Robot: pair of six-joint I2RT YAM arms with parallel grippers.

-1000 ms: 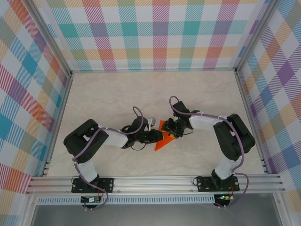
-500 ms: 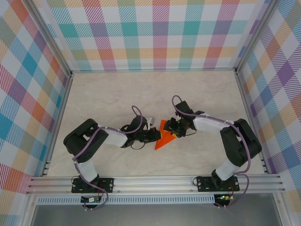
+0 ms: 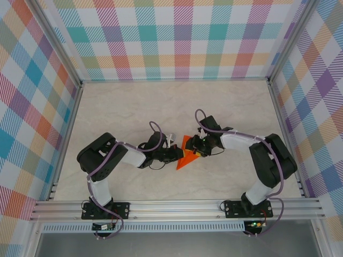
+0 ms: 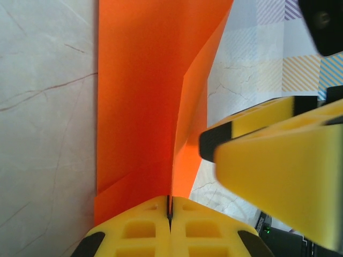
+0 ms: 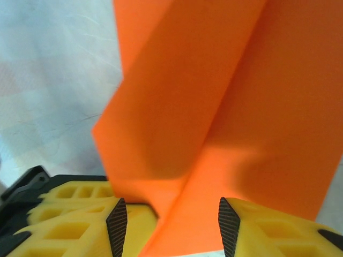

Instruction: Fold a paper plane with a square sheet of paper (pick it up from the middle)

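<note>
The orange paper (image 3: pixel 186 156), folded into a pointed wedge with a centre crease, lies on the table between both arms. My left gripper (image 3: pixel 176 155) is shut on its crease; in the left wrist view the yellow fingertips (image 4: pixel 144 227) meet on the upright fold of the paper (image 4: pixel 139 96). My right gripper (image 3: pixel 196 149) stands open at the paper's right side. In the right wrist view its yellow fingers (image 5: pixel 244 225) sit apart with the orange paper (image 5: pixel 225 107) between and beyond them. The right gripper's fingers (image 4: pixel 278 160) also loom in the left wrist view.
The marbled table (image 3: pixel 128 107) is walled by plaid panels on three sides (image 3: pixel 171 37). An aluminium rail (image 3: pixel 177 206) runs along the near edge with both arm bases on it. Open room lies behind and to both sides of the paper.
The right gripper has shifted slightly right and risen a little at the paper's right side. The left gripper has just closed on the fold, and the paper has barely moved.
</note>
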